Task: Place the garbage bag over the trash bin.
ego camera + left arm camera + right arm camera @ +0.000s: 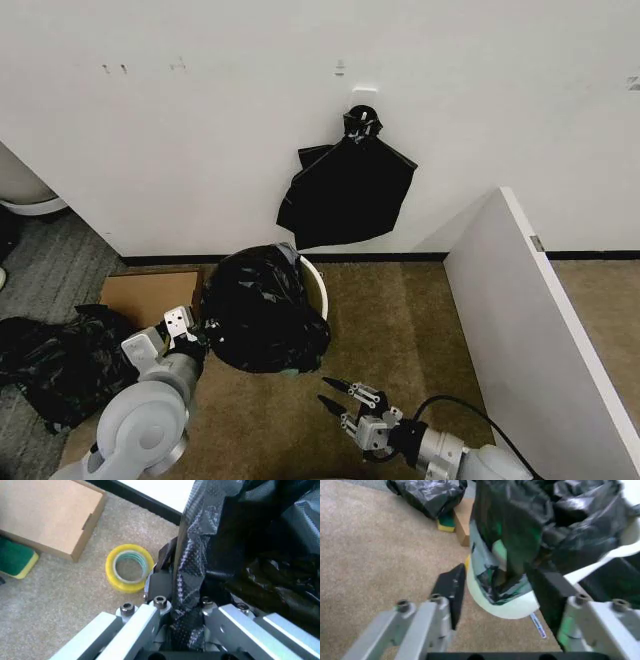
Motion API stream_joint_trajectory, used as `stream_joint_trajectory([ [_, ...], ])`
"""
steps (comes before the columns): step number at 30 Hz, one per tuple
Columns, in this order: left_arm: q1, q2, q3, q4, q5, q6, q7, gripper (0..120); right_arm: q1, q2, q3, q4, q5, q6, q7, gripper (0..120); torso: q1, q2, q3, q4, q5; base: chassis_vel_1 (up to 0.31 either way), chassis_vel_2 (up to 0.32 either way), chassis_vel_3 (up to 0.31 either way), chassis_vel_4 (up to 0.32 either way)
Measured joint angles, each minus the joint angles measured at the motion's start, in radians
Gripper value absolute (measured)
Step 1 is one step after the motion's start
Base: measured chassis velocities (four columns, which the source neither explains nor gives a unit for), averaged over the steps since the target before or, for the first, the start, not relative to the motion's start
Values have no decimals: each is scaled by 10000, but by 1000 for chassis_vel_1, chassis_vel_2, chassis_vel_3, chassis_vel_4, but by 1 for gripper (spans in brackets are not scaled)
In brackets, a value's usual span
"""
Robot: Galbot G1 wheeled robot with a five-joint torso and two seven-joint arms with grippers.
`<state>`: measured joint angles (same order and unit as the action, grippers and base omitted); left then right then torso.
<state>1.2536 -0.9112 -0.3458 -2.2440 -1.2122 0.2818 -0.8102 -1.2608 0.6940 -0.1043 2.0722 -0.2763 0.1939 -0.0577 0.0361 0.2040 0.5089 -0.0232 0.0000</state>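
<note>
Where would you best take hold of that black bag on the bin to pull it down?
Probably the garbage bag by its loose, bunched lower hem, coming from the trash bin's outside: film there hangs clear of the wall. The left gripper pinches such a fold; the right gripper is open.

The garbage bag [262, 308] drapes over the trash bin [318, 285], with a cardboard box [148, 297] to its left.

I see a glossy black garbage bag [262, 310] over a cream-white trash bin [318, 285], beside a yellow tape roll [129, 567] and a brown cardboard box [147, 296].
</note>
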Motion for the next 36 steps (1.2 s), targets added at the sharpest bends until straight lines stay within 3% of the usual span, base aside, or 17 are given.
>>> stream_joint_trajectory([
  [3, 178, -46, -155, 56, 321, -99, 4, 0, -141, -215, 173, 441, 208, -304, 232, 62, 0, 0, 0, 3, 0, 0, 0, 0, 0],
  [7, 323, -61, -159, 66, 1286, -303, 168, 0, -93, -314, 220, 1469, 805, -2108, 1306, 77, 0, 0, 0, 2, -1, 0, 0, 0, 0],
  [14, 358, -89, 331, -292, 1971, -349, 412, 0, 561, 156, 216, 2298, 2881, -3781, 1995, 98, 0, 0, 0, 0, -1, 0, 0, 0, 0],
  [16, 361, -93, 385, -332, 1998, -350, 426, 0, 601, 243, 191, 2354, 3139, -3913, 2031, 99, 0, 0, 0, 0, -1, 0, 0, 0, 0],
  [19, 432, -103, 466, -469, 2144, -346, 495, 0, 689, 513, 80, 2444, 3721, -4273, 2086, 96, 0, 0, 0, 2, 0, 0, 0, 0, 0],
  [23, 511, -122, 509, -592, 2260, -334, 575, 0, 711, 661, 3, 2427, 4132, -4476, 2086, 81, 0, 0, 0, 2, 0, 0, 0, 0, 0],
  [25, 520, -128, 525, -601, 2282, -333, 583, 0, 716, 680, -5, 2423, 4201, -4502, 2089, 79, 0, 0, 0, 1, 0, 0, 0, 0, 0],
  [29, 615, -197, 662, -657, 2439, -330, 633, 0, 719, 765, -18, 2422, 4577, -4637, 2185, 58, 0, 0, 0, 2, 0, 0, 0, 0, 0],
  [31, 617, -204, 674, -657, 2457, -329, 640, 0, 715, 765, -18, 2423, 4595, -4642, 2190, 55, 0, 0, 0, 1, -1, 0, 0, 0, 0],
  [36, 565, -198, 683, -671, 2470, -327, 646, 0, 733, 764, -30, 2338, 4612, -4720, 2193, 34, 0, 0, 0, 1, -1, 0, 0, 0, 0],
])
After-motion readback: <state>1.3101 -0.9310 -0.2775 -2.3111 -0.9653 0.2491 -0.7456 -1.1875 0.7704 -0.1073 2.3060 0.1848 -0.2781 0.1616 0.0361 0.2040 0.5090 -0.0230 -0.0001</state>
